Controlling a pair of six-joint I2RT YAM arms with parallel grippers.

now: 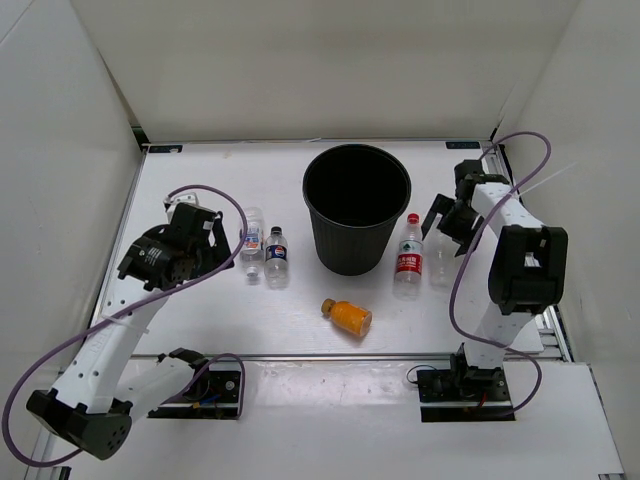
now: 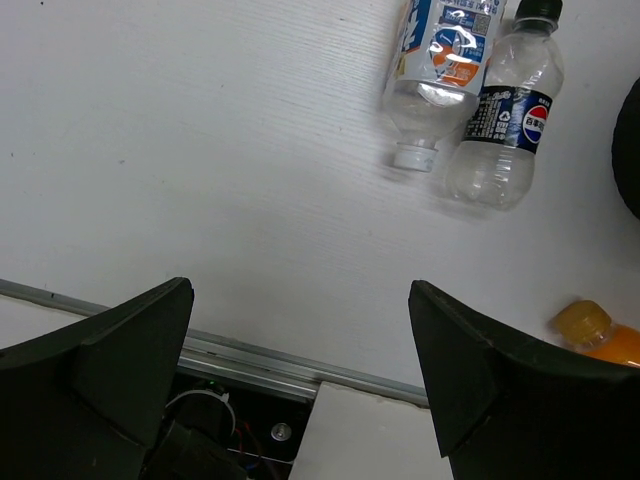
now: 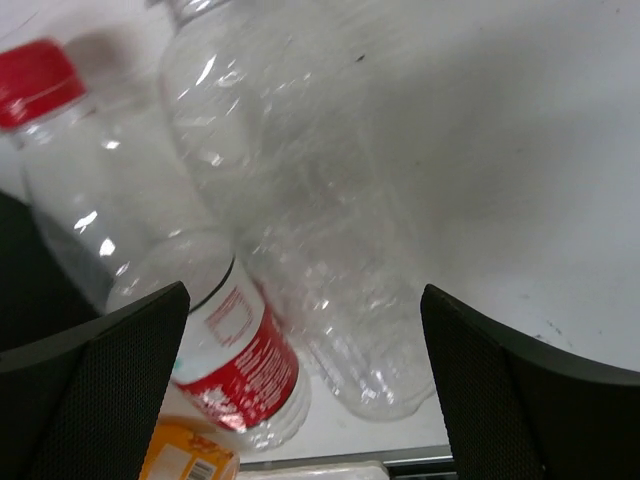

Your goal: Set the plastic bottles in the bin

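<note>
The round black bin (image 1: pixel 357 205) stands at the table's middle back. Two clear blue-and-white-labelled bottles (image 1: pixel 252 243) (image 1: pixel 277 257) lie left of it, also in the left wrist view (image 2: pixel 440 45) (image 2: pixel 503 120). My left gripper (image 1: pixel 205 232) (image 2: pixel 300 330) is open and empty, just left of them. The red-labelled bottle (image 1: pixel 408 258) (image 3: pixel 230 350) and the plain clear bottle (image 1: pixel 441 262) (image 3: pixel 300 220) lie side by side right of the bin. My right gripper (image 1: pixel 447 232) (image 3: pixel 302 300) is open above them, touching neither. The stubby orange bottle (image 1: pixel 348 315) (image 2: pixel 600 335) (image 3: pixel 190 455) lies in front of the bin.
A metal rail (image 1: pixel 330 355) runs across the table's front, with the arm bases and cabling below it. White walls enclose the table on the left, back and right. The bin's edge shows at the right of the left wrist view (image 2: pixel 630 150).
</note>
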